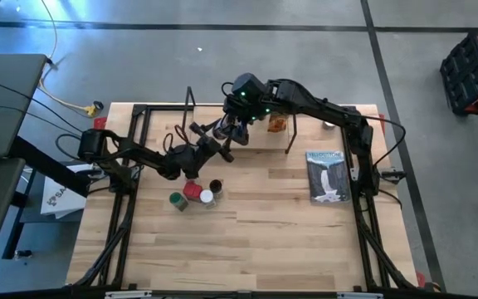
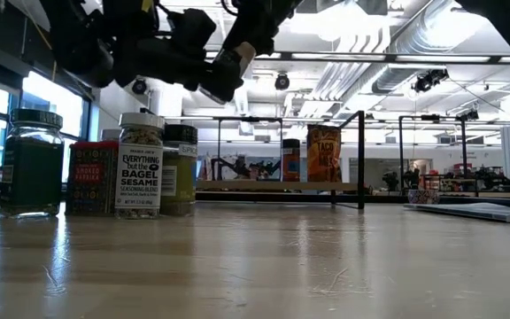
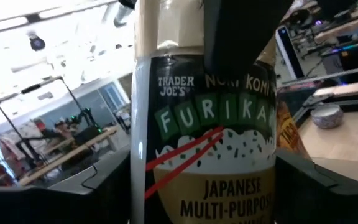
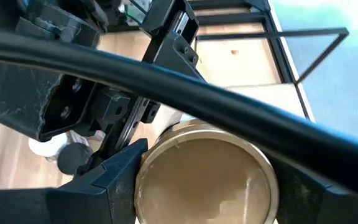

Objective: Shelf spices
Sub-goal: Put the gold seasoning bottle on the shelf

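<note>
Two grippers meet over the back half of the table [image 1: 289, 241] on one spice jar. The left gripper [image 1: 212, 148] comes in from the left edge and the right gripper [image 1: 232, 131] from the far right corner, and they sit just beside each other in the high view.

The furikake jar [image 3: 204, 143] hangs in the air between them, tilted, above the table and clear of it in the low view. In my left wrist view the jar fills the gap between that arm's two dark fingers [image 3: 73, 193], but they are part open, so the left gripper is not closed on the jar's body. In my right wrist view the jar's round tan end faces the camera, pressed between the right arm's fingers [image 4: 107, 177]. That gripper grips it, spread only as wide as the jar.

The shelf [image 2: 264, 186] stands behind the jar along the back of the table. An orange packet [image 2: 324, 153] is upright on its plank, with a dark-lidded jar [image 2: 290, 159] just beside it.

Four more spices stand in a tight cluster on the table nearer the front, below the left gripper:
- a green jar [image 2: 30, 164]
- a red tin [image 2: 91, 177]
- a sesame seasoning jar [image 2: 140, 164]
- a yellowish jar [image 2: 180, 168]

A grey booklet [image 1: 328, 176] lies flat near the right arm's base.
</note>
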{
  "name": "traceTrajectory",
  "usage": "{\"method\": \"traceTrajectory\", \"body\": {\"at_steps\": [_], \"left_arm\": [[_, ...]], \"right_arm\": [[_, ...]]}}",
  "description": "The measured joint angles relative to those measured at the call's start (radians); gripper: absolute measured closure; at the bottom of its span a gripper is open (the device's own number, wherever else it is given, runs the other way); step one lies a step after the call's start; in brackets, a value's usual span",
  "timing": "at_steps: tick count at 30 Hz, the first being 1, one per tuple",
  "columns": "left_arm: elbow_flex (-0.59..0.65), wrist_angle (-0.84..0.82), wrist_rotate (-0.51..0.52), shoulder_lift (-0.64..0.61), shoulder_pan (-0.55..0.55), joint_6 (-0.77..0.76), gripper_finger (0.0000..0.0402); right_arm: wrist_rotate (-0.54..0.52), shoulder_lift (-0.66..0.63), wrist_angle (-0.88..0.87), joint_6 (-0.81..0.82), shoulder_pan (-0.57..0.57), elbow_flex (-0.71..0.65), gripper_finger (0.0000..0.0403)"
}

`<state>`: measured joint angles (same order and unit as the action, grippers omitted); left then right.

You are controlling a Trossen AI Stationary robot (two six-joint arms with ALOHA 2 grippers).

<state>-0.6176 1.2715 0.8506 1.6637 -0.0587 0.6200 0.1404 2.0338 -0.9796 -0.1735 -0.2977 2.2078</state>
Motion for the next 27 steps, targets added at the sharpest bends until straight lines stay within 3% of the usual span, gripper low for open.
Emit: {"method": "traceTrajectory", "body": {"at_steps": [5,14,21,27], "left_arm": [[-0.032,-0.118,-0.054,-0.002,-0.021,-0.113,0.0113],[-0.102,-0.383,-0.053,-0.042,-0.040,-0.180,0.0059],[-0.111,-0.652,-0.074,-0.216,-0.020,-0.207,0.0040],[-0.062,-0.854,-0.024,-0.397,-0.008,-0.290,0.0039]], "right_arm": [[-0.020,0.000,-0.022,0.008,0.001,-0.001,0.0142],[-0.085,0.000,-0.034,0.013,-0.009,-0.003,0.0142],[-0.086,0.000,-0.034,0.025,-0.081,-0.003,0.0142],[-0.083,0.001,-0.045,0.005,-0.149,-0.003,0.0142]]}}
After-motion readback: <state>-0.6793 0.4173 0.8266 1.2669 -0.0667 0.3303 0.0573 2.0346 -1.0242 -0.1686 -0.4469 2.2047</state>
